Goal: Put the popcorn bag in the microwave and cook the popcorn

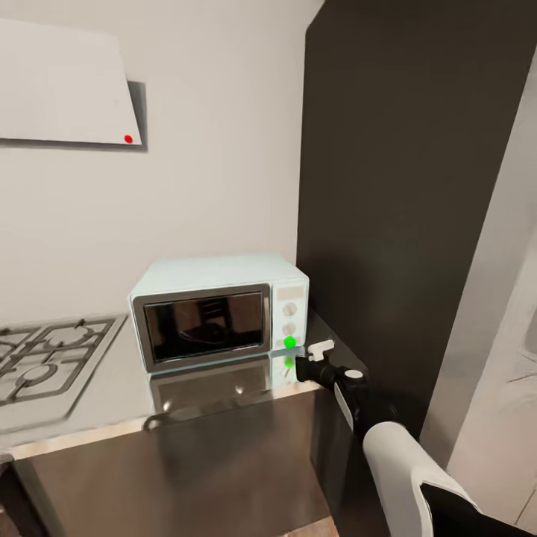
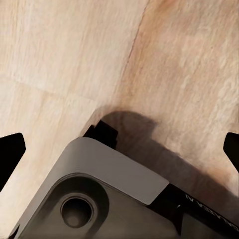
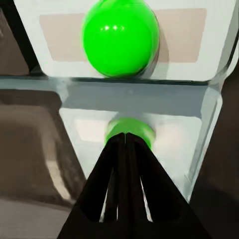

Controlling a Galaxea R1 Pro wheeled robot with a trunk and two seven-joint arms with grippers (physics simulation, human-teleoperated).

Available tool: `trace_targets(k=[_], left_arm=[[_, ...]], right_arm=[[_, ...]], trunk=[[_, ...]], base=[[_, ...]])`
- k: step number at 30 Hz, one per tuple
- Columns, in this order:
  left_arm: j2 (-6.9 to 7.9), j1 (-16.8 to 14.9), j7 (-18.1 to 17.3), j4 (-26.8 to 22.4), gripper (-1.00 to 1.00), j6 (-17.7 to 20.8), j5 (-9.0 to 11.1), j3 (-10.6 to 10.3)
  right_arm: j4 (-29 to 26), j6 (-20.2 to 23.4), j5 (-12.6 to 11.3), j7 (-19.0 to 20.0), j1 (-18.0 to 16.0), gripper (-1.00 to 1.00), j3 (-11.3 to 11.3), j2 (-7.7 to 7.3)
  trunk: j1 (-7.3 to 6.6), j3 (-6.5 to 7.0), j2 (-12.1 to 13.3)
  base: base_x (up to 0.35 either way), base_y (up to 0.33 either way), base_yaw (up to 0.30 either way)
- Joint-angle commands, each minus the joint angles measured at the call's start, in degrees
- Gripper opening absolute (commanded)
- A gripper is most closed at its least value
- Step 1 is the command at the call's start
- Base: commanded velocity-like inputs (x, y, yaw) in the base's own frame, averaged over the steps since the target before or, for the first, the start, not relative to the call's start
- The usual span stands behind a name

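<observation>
A: Where's the microwave [image 1: 220, 309]?
B: On the grey countertop [image 1: 112, 388], at its far right end, against the white wall and beside a tall dark panel [image 1: 403, 186]. Its door is shut and the round light [image 1: 289, 342] at the lower right of its front glows green.
A: And the right gripper [image 1: 302, 360]?
B: It is just in front of that light, low by the countertop's edge. In the right wrist view its two black fingers [image 3: 117, 189] are pressed together with nothing between them, their tips under the green light [image 3: 121, 37] and over its reflection in the steel.
A: The left gripper?
B: In the left wrist view its fingertips [image 2: 10, 154] stand wide apart at the edges, holding nothing, above a wooden floor [image 2: 74, 59] and the robot's grey base [image 2: 99, 199].
A: Anything else?
B: A gas hob [image 1: 45, 358] lies left of the microwave.
</observation>
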Motion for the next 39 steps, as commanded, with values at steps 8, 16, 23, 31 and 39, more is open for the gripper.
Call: trace_targets(k=[8, 16, 23, 31, 39], left_arm=[[-0.06, -0.06, 0.17, -0.02, 1.00, 0.18, 0.32, -0.52], [-0.06, -0.07, 0.17, 0.03, 1.00, 0.18, 0.32, -0.52], [-0.06, -0.07, 0.17, 0.05, 1.00, 0.18, 0.32, -0.44], [-0.06, -0.06, 0.17, 0.05, 1.00, 0.27, 0.32, -0.45], [1.25, -0.02, 0.17, 0.10, 1.00, 0.67, 0.33, -0.44]], right_arm=[[-17.39, 29.58, -3.50, 33.56, -0.01, -1.00, -0.92, -10.71], [-8.69, 29.72, 3.79, 33.81, 0.83, -1.00, -0.63, -11.99], [27.58, 6.69, 10.42, 14.13, 4.28, -1.00, -0.59, -13.70], [31.37, 2.92, 10.29, -17.22, 22.77, -1.00, -0.60, -13.33], [31.39, -3.67, 9.93, -20.70, 32.31, -1.00, -0.94, -13.95]], trunk=[[-0.03, -0.08, -0.04], [-0.03, -0.08, -0.04], [-0.03, -0.08, -0.04], [-0.03, -0.08, -0.04], [-0.03, -0.08, -0.04]], base=[[-0.319, 0.000, 0.000], [-0.221, 0.000, 0.000], [-0.007, 0.000, 0.000], [0.000, 0.000, 0.117], [0.000, 0.000, 0.297]])
